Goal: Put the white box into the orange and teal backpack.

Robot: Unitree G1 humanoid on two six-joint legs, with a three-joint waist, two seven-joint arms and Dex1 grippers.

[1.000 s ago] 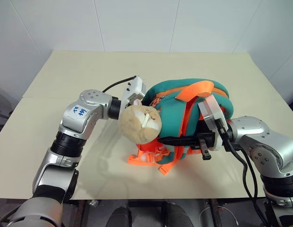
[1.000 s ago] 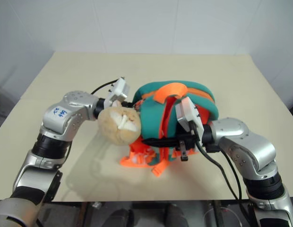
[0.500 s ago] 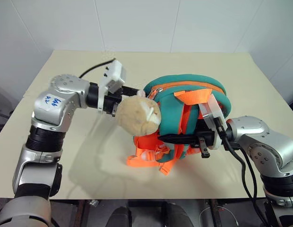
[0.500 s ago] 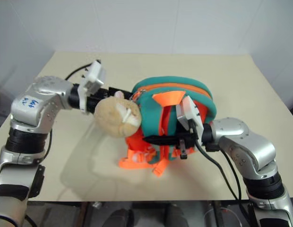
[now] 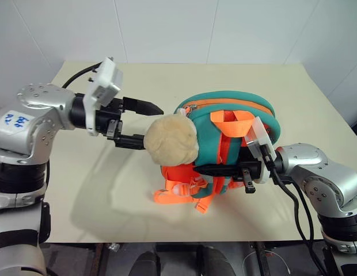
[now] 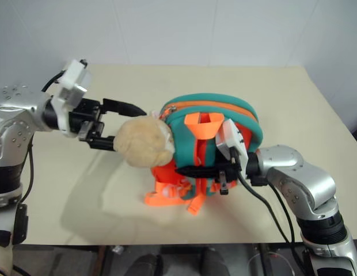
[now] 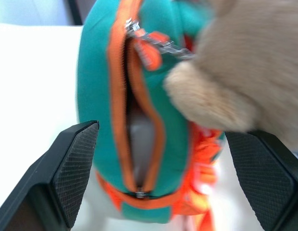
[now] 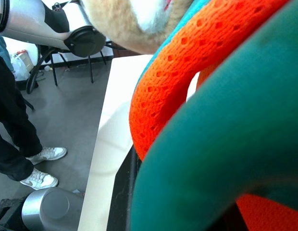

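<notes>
From the head views, the backpack (image 5: pixel 224 144) stands on the table (image 5: pixel 80 218), plush charm (image 5: pixel 171 139) hanging at its side. The left gripper (image 5: pixel 141 123) is spread wide beside the charm; the right gripper (image 5: pixel 224 170), pressed together, pinches the pack's strap. Left wrist view: the zipper gapes, something pale grey-white inside, likely the box (image 7: pixel 139 137), so loading looks done. Right wrist view: teal padding, orange strap.
</notes>
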